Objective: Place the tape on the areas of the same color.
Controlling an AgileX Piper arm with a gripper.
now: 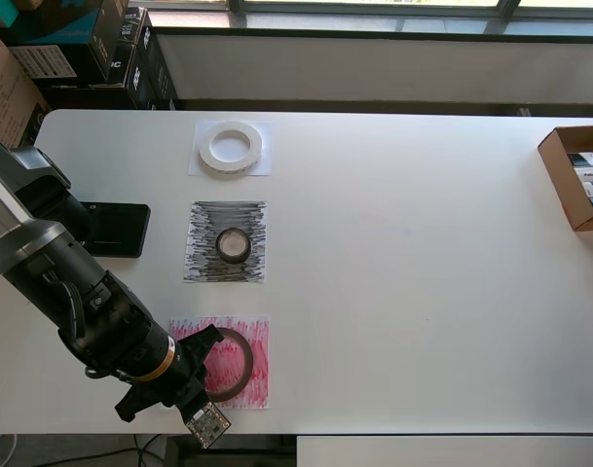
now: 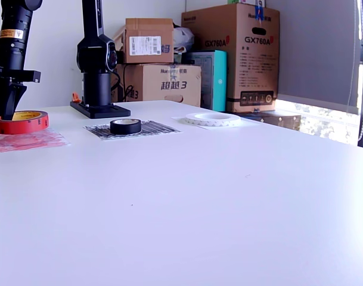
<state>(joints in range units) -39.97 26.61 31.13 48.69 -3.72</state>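
Observation:
The dark red tape roll [image 1: 240, 362] with a yellowish core is over the red-scribbled sheet [image 1: 257, 336]. In the exterior view the red roll [image 2: 20, 123] hangs level just above the red sheet [image 2: 27, 142]. My gripper [image 1: 204, 366] points down at the roll's left rim, and its fingers [image 2: 6, 110] narrow together into the roll, shut on it. The small black roll [image 1: 233, 244] lies on the black-scribbled sheet [image 1: 203, 255]. The large white roll [image 1: 230, 148] lies on the plain white sheet [image 1: 201, 167].
The arm's black base [image 1: 113, 230] stands left of the sheets in the overhead view. An open cardboard box [image 1: 574, 175] sits at the table's right edge. Stacked cartons [image 2: 229, 56] stand beyond the table's far edge.

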